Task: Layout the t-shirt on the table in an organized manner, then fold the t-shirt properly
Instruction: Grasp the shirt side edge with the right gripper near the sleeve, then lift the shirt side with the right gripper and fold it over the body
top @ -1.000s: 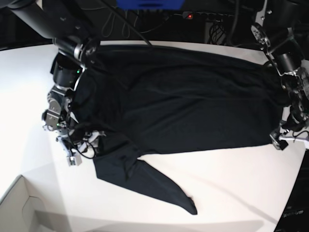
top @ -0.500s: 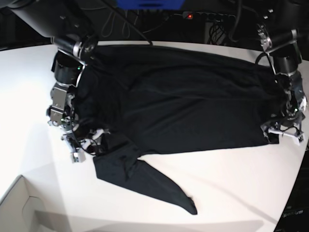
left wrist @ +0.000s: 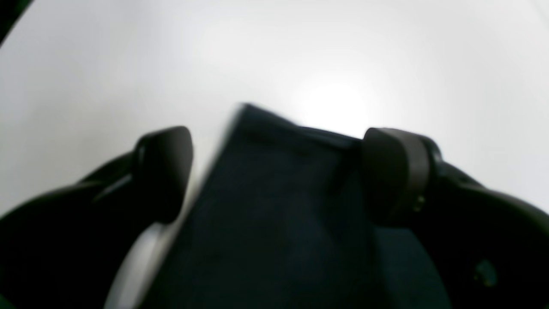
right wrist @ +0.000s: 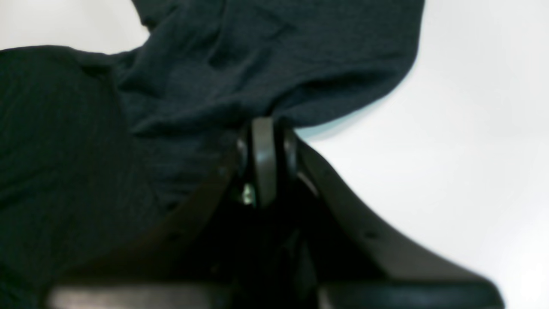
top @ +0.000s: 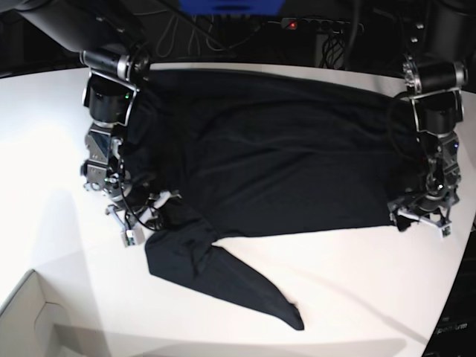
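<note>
The black t-shirt (top: 282, 156) lies spread across the white table (top: 357, 282), with one sleeve trailing toward the front edge. On the left of the base view, my right gripper (top: 141, 223) is at the shirt's edge by that sleeve. In the right wrist view its fingers (right wrist: 263, 141) are pressed together, shut on a bunched fold of the t-shirt (right wrist: 257, 56). On the right, my left gripper (top: 422, 217) is low over the shirt's front right corner. In the left wrist view the left gripper (left wrist: 279, 171) is open, and a corner of the t-shirt (left wrist: 274, 223) lies between its fingers.
A pale cardboard box corner (top: 33, 327) sits at the front left. Dark cables and a power strip (top: 320, 24) run behind the table's far edge. The table's curved edge passes close to my left arm on the right.
My right gripper has shut on the fabric by the sleeve. My left arm has moved down, bringing its open gripper over the shirt's corner.
</note>
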{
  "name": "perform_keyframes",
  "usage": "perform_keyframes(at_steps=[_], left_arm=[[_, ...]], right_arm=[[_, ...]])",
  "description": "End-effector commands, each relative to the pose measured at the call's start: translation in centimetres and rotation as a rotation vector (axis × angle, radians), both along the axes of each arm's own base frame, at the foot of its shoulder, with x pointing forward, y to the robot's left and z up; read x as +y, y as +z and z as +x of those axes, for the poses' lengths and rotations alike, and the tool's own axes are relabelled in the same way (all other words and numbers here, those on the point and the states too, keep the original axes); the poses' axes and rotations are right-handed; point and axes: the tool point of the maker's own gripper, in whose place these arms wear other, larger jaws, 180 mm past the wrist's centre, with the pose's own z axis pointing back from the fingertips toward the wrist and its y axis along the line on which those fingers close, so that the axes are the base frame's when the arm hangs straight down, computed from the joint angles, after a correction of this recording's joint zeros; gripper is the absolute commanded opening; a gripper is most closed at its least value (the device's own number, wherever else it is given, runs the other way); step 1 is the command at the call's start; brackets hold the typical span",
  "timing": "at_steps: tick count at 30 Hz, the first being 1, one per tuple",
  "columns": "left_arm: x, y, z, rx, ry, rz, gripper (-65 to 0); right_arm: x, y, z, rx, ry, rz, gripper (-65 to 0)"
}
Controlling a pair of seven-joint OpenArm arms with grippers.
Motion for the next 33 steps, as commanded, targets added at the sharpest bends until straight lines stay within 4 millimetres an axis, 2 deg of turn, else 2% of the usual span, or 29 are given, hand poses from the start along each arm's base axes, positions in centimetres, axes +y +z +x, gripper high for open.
perform_keyframes(at_steps=[1,3,10,11,13,18,24,26,30,33], left_arm=[[-0.5,0.2,0.4,0.005,-0.014,-0.021,-8.7],[-0.6,0.3,0.5,0.000,-0.020,-0.013,-18.3],[-0.5,0.6,0.7,-0.013,-0.017,-0.015,-62.3],[-0.5,0.7,0.7,-0.012,-0.017,-0.018,-65.0],[-0.5,0.9,0.9,-0.018,-0.017,-0.018,-63.7],[-1.0,3.7,2.3,-0.066,-0.053,0.007,-64.9],[-2.3,5.9,2.6,-0.074,-0.110,0.025,-64.9],[-2.5,6.7,2.6,-0.097,-0.122,0.041,-64.9],[-2.9,7.0,2.0,-0.110,-0.138,0.056,-64.9],[-2.1,7.4,1.1,-0.131,-0.107,0.052,-64.9]], right_arm=[[-0.1,-1.4,-1.0,0.076,0.038,-0.052,-65.0],[-0.1,-1.4,-1.0,0.076,0.038,-0.052,-65.0],[-0.7,-1.2,-0.9,0.070,0.031,-0.062,-65.0],[-0.8,-1.1,-0.9,0.067,0.029,-0.059,-65.0],[-1.0,-0.6,-0.5,0.052,0.023,-0.064,-65.0],[-2.5,2.2,-0.2,-0.044,-0.006,-0.121,-65.0],[-3.3,4.6,-0.5,-0.122,-0.026,-0.169,-65.0],[-3.8,5.5,-0.9,-0.145,-0.036,-0.190,-65.0],[-4.7,7.8,-2.3,-0.221,-0.068,-0.193,-65.0],[-5.2,9.1,-3.8,-0.263,-0.082,-0.202,-65.0]])
